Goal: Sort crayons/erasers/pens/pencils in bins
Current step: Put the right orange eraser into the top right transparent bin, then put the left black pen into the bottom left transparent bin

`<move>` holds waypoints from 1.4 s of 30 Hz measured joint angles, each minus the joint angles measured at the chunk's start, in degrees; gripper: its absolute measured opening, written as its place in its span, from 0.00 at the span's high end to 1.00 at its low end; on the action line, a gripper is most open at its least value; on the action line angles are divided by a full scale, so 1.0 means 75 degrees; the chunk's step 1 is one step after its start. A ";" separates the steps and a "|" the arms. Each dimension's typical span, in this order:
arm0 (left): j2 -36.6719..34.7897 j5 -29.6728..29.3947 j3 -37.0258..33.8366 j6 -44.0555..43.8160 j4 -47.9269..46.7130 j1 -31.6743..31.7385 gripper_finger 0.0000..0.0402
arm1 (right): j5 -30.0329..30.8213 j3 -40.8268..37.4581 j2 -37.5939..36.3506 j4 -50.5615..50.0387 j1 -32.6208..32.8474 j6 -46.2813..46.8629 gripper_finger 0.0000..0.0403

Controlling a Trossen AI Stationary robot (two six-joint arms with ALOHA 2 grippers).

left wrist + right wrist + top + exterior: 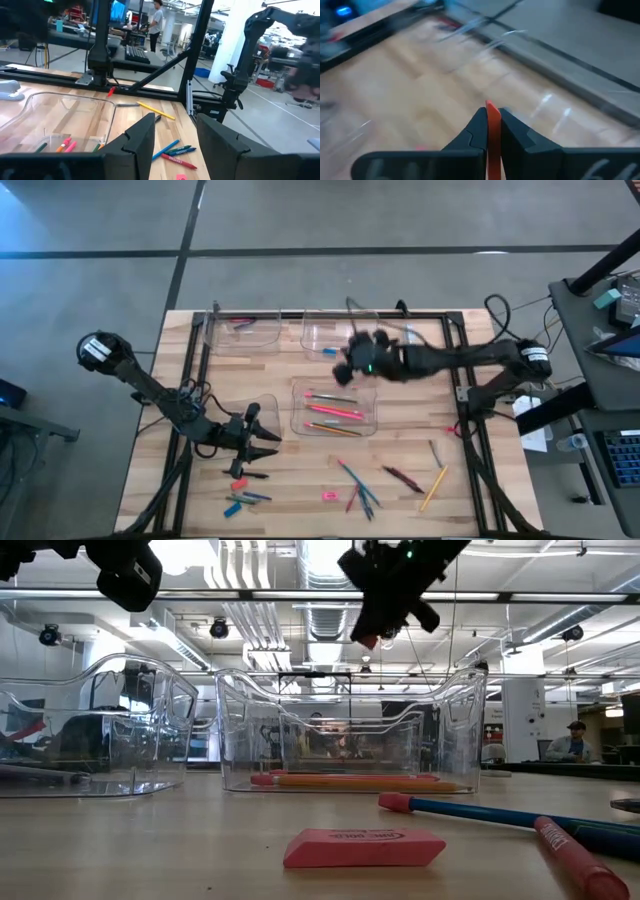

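My right gripper point(350, 366) hangs high over the middle of the table, between the far middle bin point(345, 330) and the centre bin point(335, 408). It is shut on a red eraser point(492, 125). The centre bin holds several pencils point(335, 412) lying flat on its floor. My left gripper point(262, 446) stands open and level at the near left with nothing between its fingers point(145, 140). Another bin point(240, 332) stands at the far left. Loose crayons point(360, 492) and a pink eraser point(329, 496) lie near the front edge. My right gripper pinches the red eraser between its two fingers. The eraser lies along the fingers, and its tip point(490, 106) pokes out past the fingertips. The fingers slant downward, coming from the table's right side. The red eraser point(372, 640) is lifted clear, high above the table.
A dark red pen point(405, 478), a yellow pencil point(433, 488) and a grey stick point(435, 452) lie at the near right. Blue crayons point(245, 500) and a red eraser point(238, 483) lie below my left gripper. A black frame point(455, 370) rims the table.
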 joint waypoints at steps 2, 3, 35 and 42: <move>0.0000 -0.0001 0.0000 0.0002 0.0000 0.0000 0.67 | -0.0021 -0.0034 0.0001 0.0007 -0.0490 -0.0027 0.95; 0.0000 0.0000 0.0000 0.0003 0.0000 0.0001 0.67 | -0.0021 -0.0046 0.0038 -0.0011 -0.0702 -0.0002 0.95; 0.0003 -0.0003 -0.0064 0.0064 -0.0216 0.0002 0.67 | -0.2596 -0.0072 0.0025 -0.0034 -0.1281 -0.0195 0.14; -0.0003 -0.0003 0.0049 0.0006 -0.0128 0.0002 0.67 | -0.1069 -0.0111 -0.0946 0.0077 0.0728 -0.1188 0.19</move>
